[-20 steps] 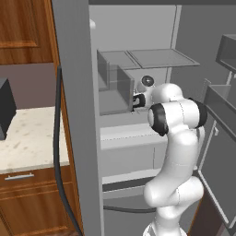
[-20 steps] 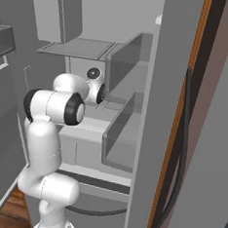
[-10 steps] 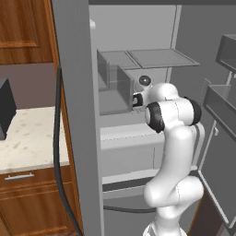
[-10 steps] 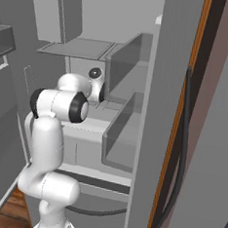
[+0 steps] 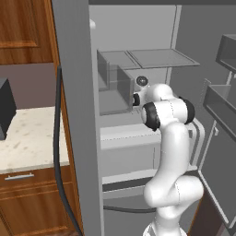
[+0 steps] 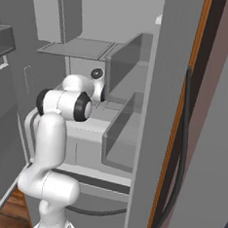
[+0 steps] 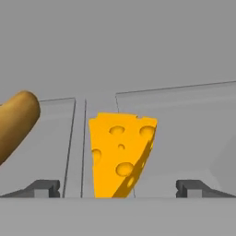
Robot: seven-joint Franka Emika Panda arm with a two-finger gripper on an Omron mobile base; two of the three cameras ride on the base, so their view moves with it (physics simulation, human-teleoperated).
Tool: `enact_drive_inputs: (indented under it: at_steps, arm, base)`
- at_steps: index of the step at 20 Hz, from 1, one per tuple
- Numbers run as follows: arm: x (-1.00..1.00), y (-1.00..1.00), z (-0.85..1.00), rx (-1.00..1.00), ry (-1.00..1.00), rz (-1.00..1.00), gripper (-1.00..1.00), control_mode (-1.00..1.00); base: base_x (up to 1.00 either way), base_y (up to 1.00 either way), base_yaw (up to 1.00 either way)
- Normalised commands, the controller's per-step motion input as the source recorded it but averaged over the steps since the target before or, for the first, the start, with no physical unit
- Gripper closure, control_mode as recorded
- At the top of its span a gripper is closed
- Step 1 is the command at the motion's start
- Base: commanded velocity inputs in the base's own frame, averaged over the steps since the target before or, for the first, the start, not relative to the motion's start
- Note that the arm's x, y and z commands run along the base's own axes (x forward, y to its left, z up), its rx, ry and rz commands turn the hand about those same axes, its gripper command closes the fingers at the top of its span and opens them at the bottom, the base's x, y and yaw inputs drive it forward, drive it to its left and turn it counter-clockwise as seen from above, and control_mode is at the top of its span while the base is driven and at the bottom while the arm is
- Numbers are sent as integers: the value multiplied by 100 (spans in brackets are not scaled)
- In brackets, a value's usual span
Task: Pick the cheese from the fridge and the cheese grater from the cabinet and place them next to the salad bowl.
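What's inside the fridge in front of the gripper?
The cheese lies between the open gripper's fingertips; a brown rounded item lies beside it. The fridge's other contents can't be seen.

A pale grey fridge shelf carries an orange-yellow holed cheese wedge, with a brown rounded item near its left edge.

An orange-yellow wedge of cheese with small round holes lies flat on a pale grey fridge shelf, broad end away from the gripper. The fridge is open, showing glass shelves and grey inner walls. The cheese rests on the shelf between the gripper's fingertips.
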Motion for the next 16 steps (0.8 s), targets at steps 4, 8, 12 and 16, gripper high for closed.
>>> enact_drive_inputs:
  at_steps: [4,8,12,16]
  arm:
    - [26,0,-7,3,0,0,-100,-100]
    - [23,0,-6,2,2,0,-100,-100]
    - [20,0,-13,0,5,0,-100,-100]
    - [18,0,-18,0,3,0,-100,-100]
  base:
    - [0,0,0]
    - [0,0,0]
    - [0,0,0]
    - [0,0,0]
